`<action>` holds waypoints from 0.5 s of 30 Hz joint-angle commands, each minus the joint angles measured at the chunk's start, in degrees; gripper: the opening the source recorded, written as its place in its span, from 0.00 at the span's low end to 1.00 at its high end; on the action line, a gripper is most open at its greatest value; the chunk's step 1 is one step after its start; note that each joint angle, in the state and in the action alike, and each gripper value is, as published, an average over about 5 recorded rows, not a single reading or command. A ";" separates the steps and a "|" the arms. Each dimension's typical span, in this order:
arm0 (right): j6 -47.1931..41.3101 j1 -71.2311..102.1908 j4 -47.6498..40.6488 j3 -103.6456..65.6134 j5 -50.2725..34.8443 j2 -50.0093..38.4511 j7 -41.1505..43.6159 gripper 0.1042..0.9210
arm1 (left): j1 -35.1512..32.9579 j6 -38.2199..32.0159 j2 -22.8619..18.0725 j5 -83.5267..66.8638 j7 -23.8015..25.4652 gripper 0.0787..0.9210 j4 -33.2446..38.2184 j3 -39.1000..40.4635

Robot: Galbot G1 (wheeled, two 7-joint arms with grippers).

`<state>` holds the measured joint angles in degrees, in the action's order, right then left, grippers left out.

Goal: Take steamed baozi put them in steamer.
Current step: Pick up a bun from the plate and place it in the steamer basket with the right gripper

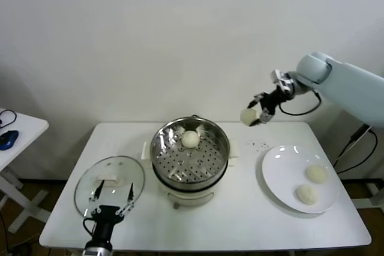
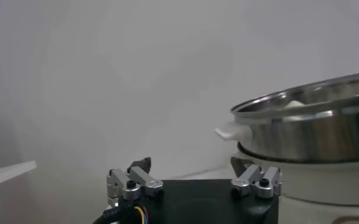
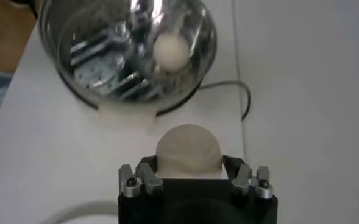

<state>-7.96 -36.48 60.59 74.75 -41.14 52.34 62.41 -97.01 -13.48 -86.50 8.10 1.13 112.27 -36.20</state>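
Note:
My right gripper point(image 1: 253, 116) is shut on a cream-white baozi point(image 1: 248, 116), held in the air to the right of the steamer point(image 1: 189, 155) and above the table's back edge. In the right wrist view the same baozi point(image 3: 188, 151) fills the gap between the fingers, with the steamer point(image 3: 81, 36) farther off. One baozi point(image 1: 191, 139) lies on the perforated insert at the back of the pot. Two more baozi point(image 1: 316, 174) point(image 1: 306, 193) sit on the white plate point(image 1: 279, 175). My left gripper point(image 1: 111, 196) stands open over the glass lid point(image 1: 109, 179), nothing between its fingers.
The glass lid with its white handle lies flat at the table's front left. A small side table point(image 1: 18, 130) with a blue object stands further left. A few dark specks point(image 1: 259, 144) mark the table between steamer and plate.

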 commanded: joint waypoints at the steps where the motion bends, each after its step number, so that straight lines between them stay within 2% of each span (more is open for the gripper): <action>1: -3.75 -4.59 0.22 5.08 -13.70 13.96 -3.82 0.73 | 1.26 0.18 -0.35 1.50 -0.02 0.88 0.10 1.01; 7: -4.77 1.59 -1.83 3.90 -13.69 21.68 -5.64 0.74 | 0.83 0.44 0.22 1.81 0.05 0.88 0.81 1.11; 15: -4.99 6.43 -2.79 5.09 -11.73 24.82 -6.06 0.74 | -0.48 -0.01 0.37 2.17 0.11 0.88 0.74 1.67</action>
<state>-11.86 -33.97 58.61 78.50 -50.83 69.75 57.82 -96.99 -13.45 -86.20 9.78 1.20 112.93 -35.01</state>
